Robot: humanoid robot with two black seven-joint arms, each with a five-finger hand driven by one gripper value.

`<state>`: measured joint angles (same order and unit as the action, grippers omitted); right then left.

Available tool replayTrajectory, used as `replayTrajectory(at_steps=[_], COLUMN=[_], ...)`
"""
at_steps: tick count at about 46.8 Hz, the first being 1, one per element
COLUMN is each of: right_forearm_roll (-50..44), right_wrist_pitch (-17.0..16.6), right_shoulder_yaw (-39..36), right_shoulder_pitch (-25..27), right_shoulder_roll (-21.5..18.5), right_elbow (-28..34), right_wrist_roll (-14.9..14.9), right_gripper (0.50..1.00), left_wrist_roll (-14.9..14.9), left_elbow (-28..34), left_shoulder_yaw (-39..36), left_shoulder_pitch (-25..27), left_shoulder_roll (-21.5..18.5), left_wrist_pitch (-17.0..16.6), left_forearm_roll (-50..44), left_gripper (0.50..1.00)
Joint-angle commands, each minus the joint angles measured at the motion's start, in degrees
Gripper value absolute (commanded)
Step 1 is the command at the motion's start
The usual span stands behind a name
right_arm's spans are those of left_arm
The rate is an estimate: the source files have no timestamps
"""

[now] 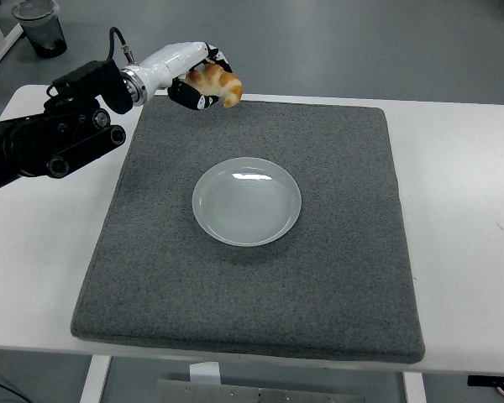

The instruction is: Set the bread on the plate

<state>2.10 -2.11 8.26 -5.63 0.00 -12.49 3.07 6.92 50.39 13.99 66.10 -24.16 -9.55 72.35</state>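
1. Head view, writing: you have no legible brand, label or print to read here; the bread [217,84], the plate [247,201], the mat [336,277] and the worktop [462,210] all show plain surfaces.
2. Head view, the task's thing: your left hand [197,77] has its fingers curled around the bread, a golden-brown croissant-like piece, and holds it in the air over the far left corner of the mat, well apart from the plate.
3. Head view, the plate: it sits upright near the middle of the grey mat, pale and glossy, with nothing on it.
4. Head view, hard to make out: the fingers hide the left part of the bread, so you see only its right end and top. The black fingertips blend together, and you cannot tell how many touch the bread. The left arm [42,143] is cut off by the left edge of the picture.
5. Head view, surroundings: a dark container [40,27] stands on the floor beyond the far left corner of the worktop, partly cut off by the top edge. A cable [118,40] loops up from the wrist.
6. Head view, obstruction: nothing lies on the mat between the held bread and the plate.
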Motion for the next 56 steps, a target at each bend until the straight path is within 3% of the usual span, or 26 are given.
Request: replayTrajectory(at_steps=[1,26,41,56], right_forearm_roll=[0.0,0.0,0.0,0.0], right_wrist_pitch=[0.0,0.0,0.0,0.0], right_shoulder_yaw=[0.0,0.0,0.0,-0.1], right_shoulder_pitch=[0.0,-0.1,-0.1,-0.2], right_shoulder_roll=[0.0,0.0,0.0,0.0], right_elbow=[0.0,0.0,0.0,0.0], right_wrist_roll=[0.0,0.0,0.0,0.0], right_gripper=[0.932,0.930,0.932,0.932], left_wrist_roll=[0.1,1.9,5.3,8.5], left_elbow=[2.1,12.5,22.1,26.5], left_shoulder_yaw=[0.1,3.3,4.0,2.7], left_shoulder_pitch=[0.5,2.3,1.7,0.3], left_shoulder_roll=[-1.0,-4.6,-9.0,-11.0], left_wrist_pitch=[0.1,1.5,4.4,5.9], left_forearm_roll=[-1.2,-1.6,-1.8,-0.7], left_gripper=[0.500,0.500,0.500,0.500])
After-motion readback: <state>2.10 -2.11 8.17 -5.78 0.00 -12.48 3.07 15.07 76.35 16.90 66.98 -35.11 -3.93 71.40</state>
